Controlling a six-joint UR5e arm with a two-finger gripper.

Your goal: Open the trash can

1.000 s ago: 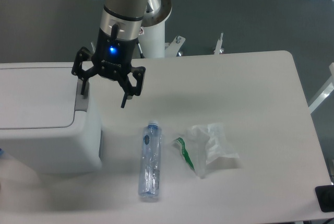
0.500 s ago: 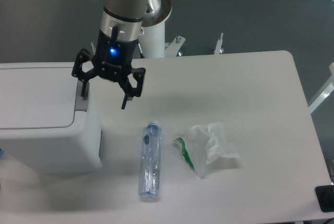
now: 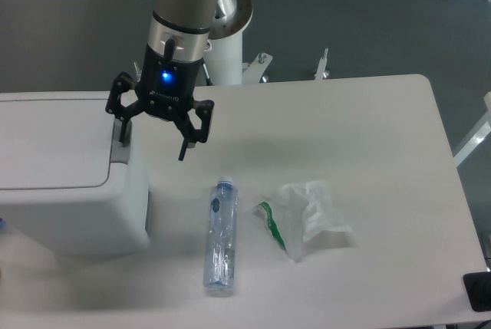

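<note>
The trash can [image 3: 65, 183] is a big white box at the left of the table, its flat lid [image 3: 50, 141] down. A grey press bar [image 3: 120, 150] runs along the lid's right edge. My gripper [image 3: 152, 141] hangs open over that right edge. Its left finger [image 3: 120, 129] comes down right at the press bar; I cannot tell whether it touches. Its right finger [image 3: 184, 147] hangs past the can's side, above the table. Nothing is between the fingers.
A clear plastic bottle [image 3: 220, 235] lies on the table just right of the can. A crumpled clear bag [image 3: 304, 218] with a green strip lies beside it. The arm's white pedestal [image 3: 226, 45] stands behind the table.
</note>
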